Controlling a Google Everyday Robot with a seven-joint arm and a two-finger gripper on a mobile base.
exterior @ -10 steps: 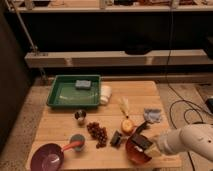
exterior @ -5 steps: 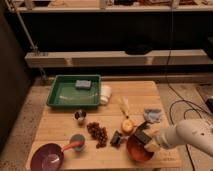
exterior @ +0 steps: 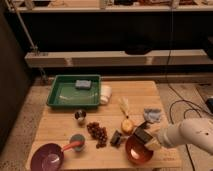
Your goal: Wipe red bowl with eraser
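- Right now the step in hand looks like the wipe itself, or its very start: the eraser sits at the upper right rim of the red bowl, dark face up, tilted toward the bowl's inside.
- The gripper is at the end of the white arm, which reaches in from the right edge. It is right at the eraser, at the bowl's right rim.
- Its jaws appear closed around the eraser's pale backing; the contact itself is hard to make out, so this is a judgement from how the block hangs at an angle over the rim.
- The red bowl stands near the front edge of the wooden table, right of centre, with a small dark block just to its left and an orange fruit just behind it.
- The purple bowl at the front left is well apart and is not the target.
- The grey-blue sponge lies in the green tray at the back, also well apart.
- Next, I judge, the eraser needs to go down onto the glossy inside and sweep across it, with light pressure so the shallow bowl does not slide or tip off the front edge.
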